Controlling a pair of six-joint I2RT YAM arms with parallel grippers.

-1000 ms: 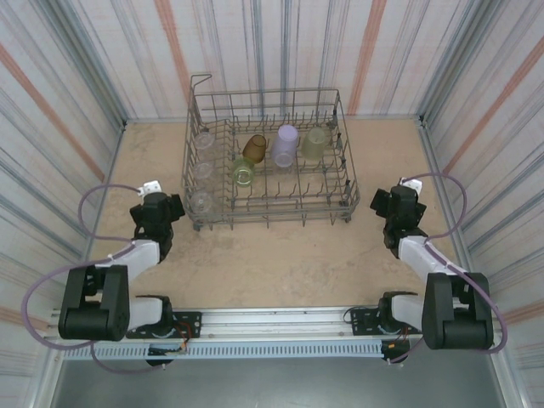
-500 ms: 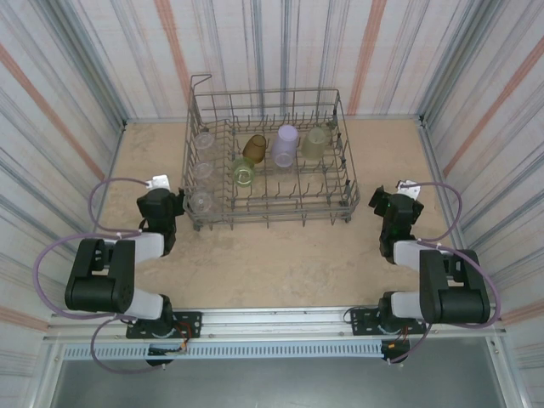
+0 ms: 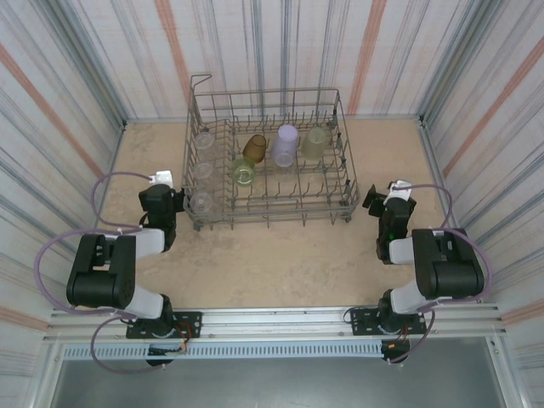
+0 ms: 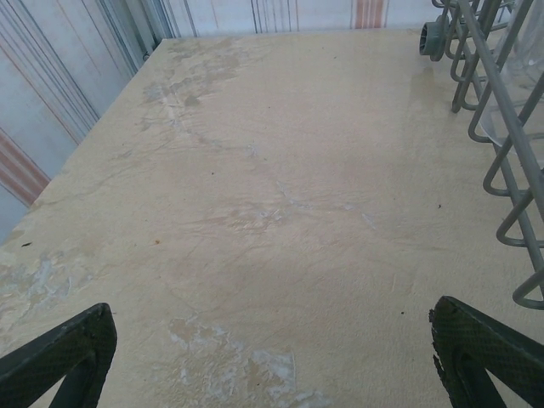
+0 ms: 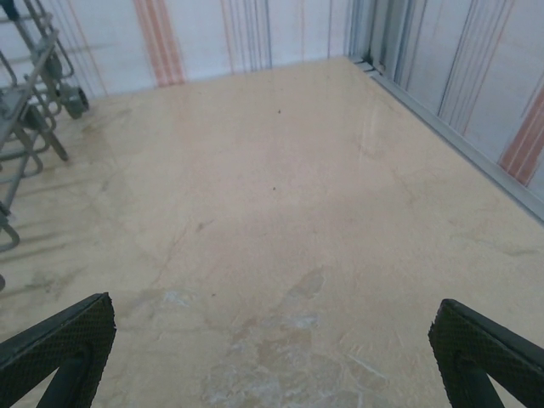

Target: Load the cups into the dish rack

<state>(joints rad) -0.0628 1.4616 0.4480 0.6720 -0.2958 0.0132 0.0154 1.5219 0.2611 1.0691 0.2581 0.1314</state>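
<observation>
1. Seven cups, as far as I can count, are inside the rack (image 3: 272,211), which stands on the far half of the table (image 3: 280,263), close to the back wall.
2. Three clear cups (image 3: 202,170) are in a row along the left side of the rack, one behind the other.
3. The amber cup (image 3: 254,147) is near the middle and lies tilted. The green cup (image 3: 244,174) is just in front of it, with its opening facing the front of the rack.
4. The lavender cup (image 3: 285,144) stands upside down to the right of the amber cup, and a pale yellowish cup (image 3: 316,143) is beside it, toward the right side of the rack.
5. The left gripper (image 3: 160,197) is low over the table, just beside the front left corner of the rack. Its fingers (image 4: 59,353) are spread wide, and I see only bare table between them. In the left wrist view, the wires of the rack run along the right edge.
6. The right gripper (image 3: 389,208) is near the front right corner of the rack but does not touch it. Its fingers are also spread wide and hold nothing. In the right wrist view, the foot of the rack is at the far left.
7. I see no cup lying on the table outside the rack.
</observation>
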